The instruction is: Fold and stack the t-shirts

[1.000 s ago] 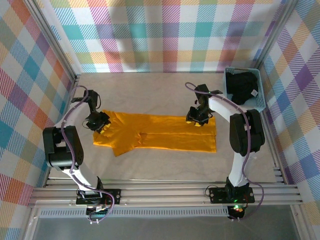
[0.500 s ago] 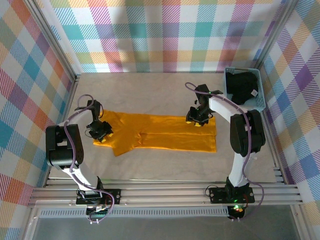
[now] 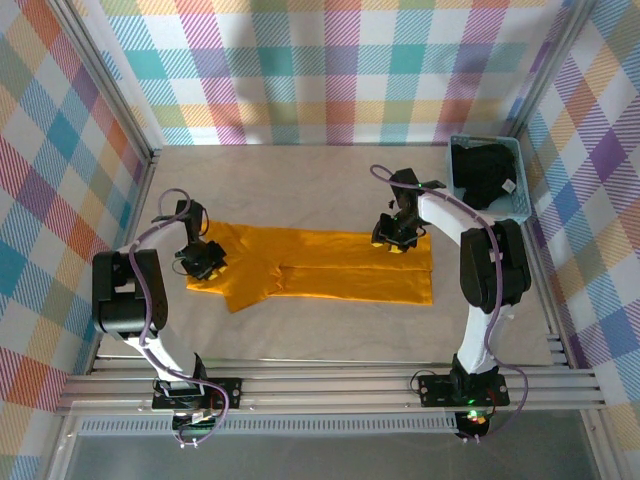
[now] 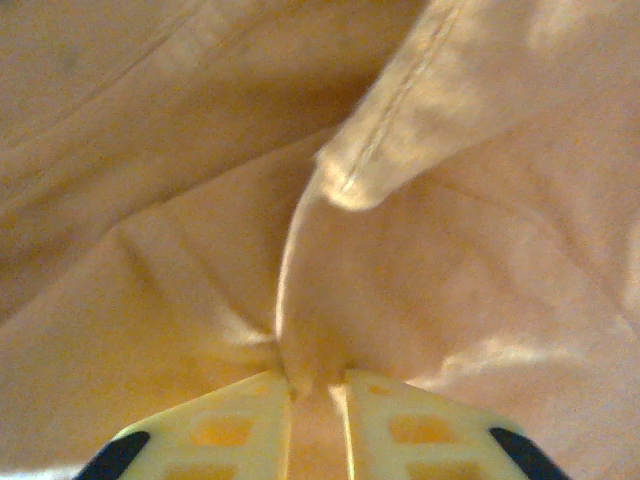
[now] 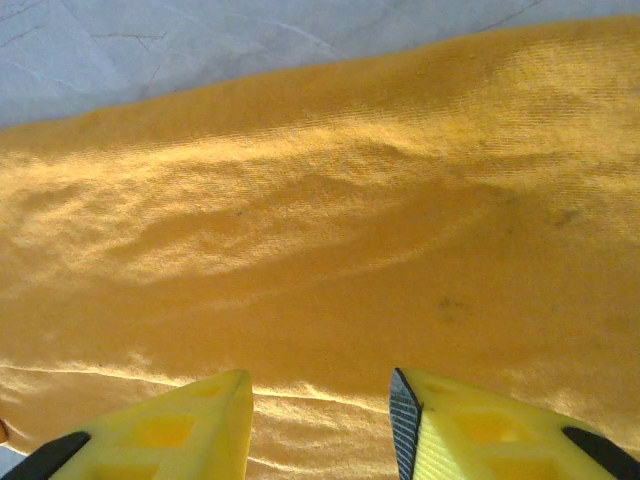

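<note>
Folding is under way on the orange shirt (image 3: 330, 268), which lies stretched sideways across the middle of the table (image 3: 300, 180). It looks already narrowed into a long band, with a seam-like crease running along its length. The black shirt (image 3: 483, 175) sits bunched in the pale blue basket (image 3: 522, 205) at the far right corner, not yet dealt with.

The left gripper (image 4: 315, 385) is at the shirt's left end, its yellow fingers drawn close together on a small raised pleat of cloth. The right gripper (image 5: 320, 385) is at the far edge near the right end. Its fingers stand apart, low over the cloth, with nothing visibly clamped between them.

My guess is that the next move is folding the sleeve that sticks out at the near left back onto the band. That calls for a firm pinch on the sleeve alone, not through all the layers, so the band stays flat and does not shift or open.

The cloth is a soft, matte knit with a fine ribbed weave. It ripples in shallow waves under the right gripper and bunches into thicker, stitched hems and puckers under the left gripper. It will drape and slip rather than hold a crease.
</note>
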Controlling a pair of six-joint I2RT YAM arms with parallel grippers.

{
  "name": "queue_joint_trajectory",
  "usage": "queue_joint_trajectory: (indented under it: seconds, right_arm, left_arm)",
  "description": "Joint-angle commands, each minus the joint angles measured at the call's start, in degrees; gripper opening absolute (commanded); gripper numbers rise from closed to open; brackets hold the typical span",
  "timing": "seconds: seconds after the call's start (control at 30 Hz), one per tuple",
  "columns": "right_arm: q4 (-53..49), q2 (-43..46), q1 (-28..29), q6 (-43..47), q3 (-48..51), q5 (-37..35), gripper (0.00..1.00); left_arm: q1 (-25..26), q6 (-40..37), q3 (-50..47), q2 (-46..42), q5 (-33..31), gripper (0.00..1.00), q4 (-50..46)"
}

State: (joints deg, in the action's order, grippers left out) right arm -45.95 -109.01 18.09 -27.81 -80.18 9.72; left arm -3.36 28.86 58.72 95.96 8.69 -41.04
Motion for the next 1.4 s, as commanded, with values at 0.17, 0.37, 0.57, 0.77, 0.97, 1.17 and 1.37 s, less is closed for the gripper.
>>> queue_joint_trajectory:
  seconds: [0.17,0.37,0.57,0.77,0.97,1.17,1.37]
  right_arm:
    - [-0.2,2.0,0.2,0.2,1.3,0.9,0.41]
    - [-0.4,1.8,0.3,0.7,1.0,1.2,0.41]
    - [-0.5,1.9,0.3,0.8,0.8,1.2,0.42]
    - [-0.4,2.5,0.2,0.9,1.8,1.0,0.42]
    - [-0.1,2.8,0.2,0.7,2.5,0.8,0.41]
    - [0.0,2.4,0.2,0.7,2.1,1.0,0.42]
    - [-0.1,2.4,0.3,0.7,2.0,1.0,0.41]
  left_arm:
    - [8.5,11.3,-12.4,-15.6,2.1,0.32,-5.9]
    - [10.4,15.1,-17.8,-17.7,1.2,0.36,-1.9]
    - [10.5,13.2,-18.3,-14.2,1.5,0.34,1.0]
    - [10.7,11.7,-17.5,-11.7,-0.6,0.15,1.6]
    - [10.7,8.4,-12.6,-14.2,-8.9,0.04,-4.2]
    - [10.7,5.9,-4.1,-14.4,-11.9,0.03,-7.3]
    - [10.4,2.5,0.5,-11.4,-17.6,0.01,-9.1]
